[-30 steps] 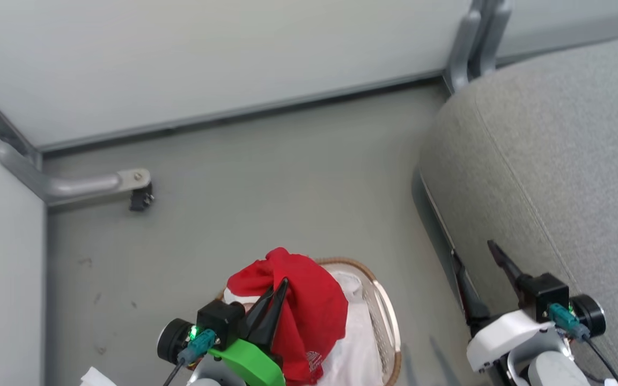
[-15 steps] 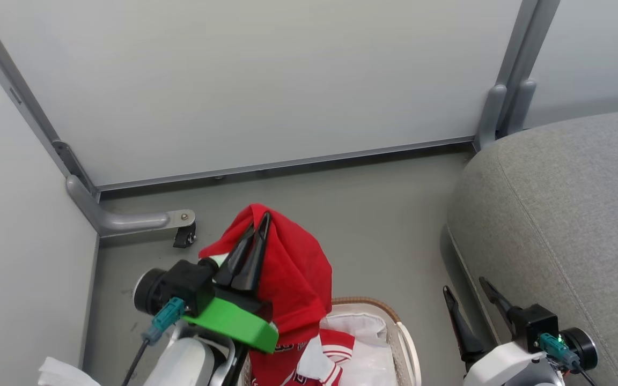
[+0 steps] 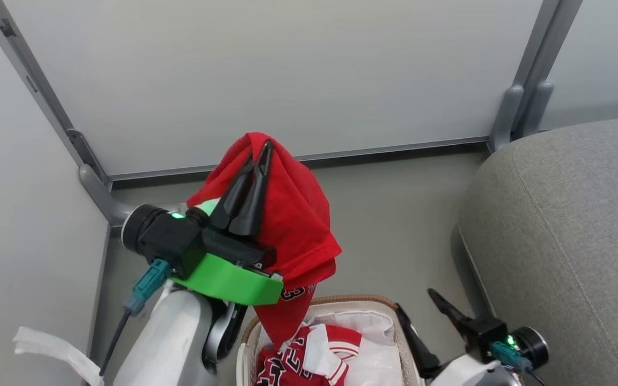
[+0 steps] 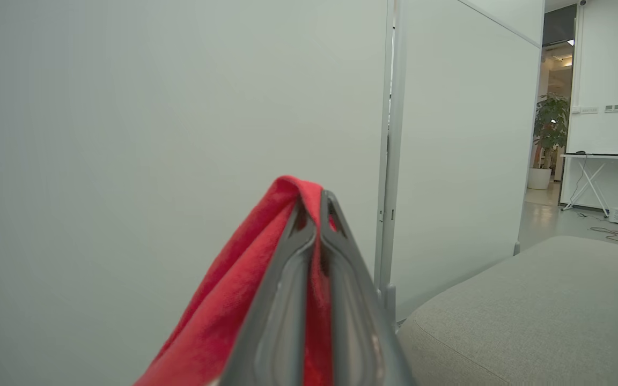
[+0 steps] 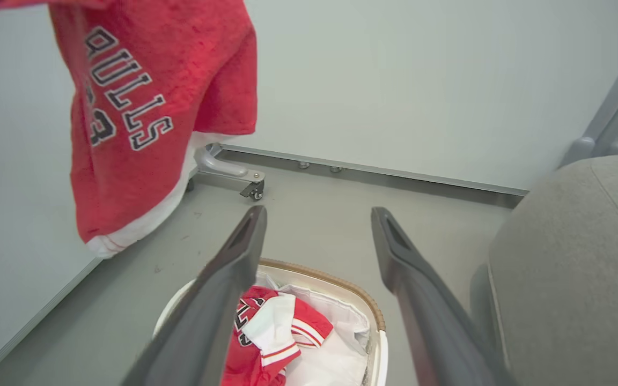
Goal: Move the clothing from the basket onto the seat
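Lifted since a second ago, the red garment (image 3: 293,214) now hangs clear above the basket (image 3: 336,301), its top fold clamped between the left fingers (image 3: 255,187). Below it, the jersey (image 3: 298,359) lies in the basket on a white liner (image 3: 379,354). The right fingers (image 5: 421,289) stand apart beside the rim, near the grey seat (image 3: 572,230).

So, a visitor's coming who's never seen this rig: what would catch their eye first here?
The bright red garment, pinched in the shut left pincer, hangs high above the basket. Below it a red-and-white jersey lies in the basket, and the big grey seat sits on the right, by the open right pincer.
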{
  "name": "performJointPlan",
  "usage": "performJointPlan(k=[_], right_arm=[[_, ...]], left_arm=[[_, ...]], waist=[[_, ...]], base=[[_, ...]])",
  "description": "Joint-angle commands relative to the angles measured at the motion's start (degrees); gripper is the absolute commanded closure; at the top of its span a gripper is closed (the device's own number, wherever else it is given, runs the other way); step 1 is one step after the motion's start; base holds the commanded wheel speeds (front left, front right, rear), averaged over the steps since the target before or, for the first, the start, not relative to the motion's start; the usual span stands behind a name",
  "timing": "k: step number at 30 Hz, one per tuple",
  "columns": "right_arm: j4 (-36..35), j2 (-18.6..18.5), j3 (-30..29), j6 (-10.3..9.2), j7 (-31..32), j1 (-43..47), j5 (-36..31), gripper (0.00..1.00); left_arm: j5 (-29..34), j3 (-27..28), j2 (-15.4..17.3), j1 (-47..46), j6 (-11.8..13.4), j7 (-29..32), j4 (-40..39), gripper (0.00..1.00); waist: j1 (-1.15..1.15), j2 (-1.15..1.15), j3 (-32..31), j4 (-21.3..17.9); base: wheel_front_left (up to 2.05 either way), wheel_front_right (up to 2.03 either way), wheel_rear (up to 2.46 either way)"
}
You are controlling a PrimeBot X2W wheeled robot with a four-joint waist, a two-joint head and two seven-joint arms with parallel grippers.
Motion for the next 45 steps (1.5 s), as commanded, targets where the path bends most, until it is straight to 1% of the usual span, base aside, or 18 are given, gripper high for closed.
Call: performJointPlan(k=[1,7,9,11,17,27,32,33,34,38,45], right_arm=[[-0.1,-0.1,2.1,-0.06,-0.3,-1.7,0.8,0.00],[0.9,-0.1,12.7,-0.06,-0.3,-7.2,3.7,0.00],[1.6,-0.1,15.4,-0.06,-0.3,-9.2,4.2,0.00],[2.3,-0.1,16.8,-0.06,-0.3,-11.3,4.5,0.00],[3.0,-0.1,17.3,-0.06,-0.3,-15.4,3.2,0.00],[4.1,-0.1,16.6,-0.06,-0.3,-18.5,2.8,0.00],[6.6,-0.1,17.0,-0.06,-0.3,-19.5,3.2,0.00],[7.3,-0.1,17.2,-0.06,-0.3,-19.8,3.7,0.38],[8.0,-0.1,17.6,-0.06,-0.3,-20.2,4.4,1.00],[9.8,-0.1,17.6,-0.06,-0.3,-20.6,7.0,1.00],[10.9,-0.1,17.5,-0.06,-0.3,-20.1,8.3,1.00]], left_arm=[[0.3,-0.6,0.3,-1.2,-0.2,-0.1,0.2,1.00],[-0.4,-2.7,0.1,-2.8,-0.2,-0.1,1.1,1.00],[-0.6,-3.2,-0.2,-3.2,-0.2,-0.1,1.3,1.00],[-0.6,-4.0,-0.4,-3.7,-0.2,-0.1,1.4,1.00],[-1.1,-6.2,-1.1,-4.6,-0.2,-0.1,1.7,1.00],[-2.2,-9.9,-1.4,-5.3,-0.2,-0.1,2.1,1.00],[-2.8,-11.9,-1.6,-5.3,-0.2,-0.1,2.2,1.00],[-3.0,-12.2,-1.6,-5.4,-0.2,-0.1,2.1,1.00],[-3.1,-12.5,-1.6,-5.5,-0.2,-0.1,2.1,1.00],[-3.4,-13.0,-1.7,-5.2,-0.2,-0.1,2.3,1.00],[-3.3,-12.1,-1.8,-4.2,-0.2,-0.1,2.7,1.00]], waist=[[0.00,0.00,0.2,0.4],[0.00,0.00,1.0,1.5],[0.00,0.00,1.3,2.1],[0.00,0.00,1.5,2.7],[0.00,0.00,1.8,4.6],[0.00,0.00,1.6,6.8],[0.00,0.00,1.6,8.0],[0.00,0.00,1.6,8.3],[0.00,0.00,1.6,8.6],[0.00,0.00,1.4,9.0],[0.00,0.00,1.1,8.6]], base=[[0.00,0.00,0.00],[0.00,0.00,0.00],[0.00,0.00,0.00],[0.00,0.00,0.00],[0.00,0.00,0.00],[0.00,0.00,0.00],[0.00,0.00,0.00],[0.00,0.00,0.00],[0.00,0.00,0.00],[0.00,0.00,0.00],[0.00,0.00,0.00]])
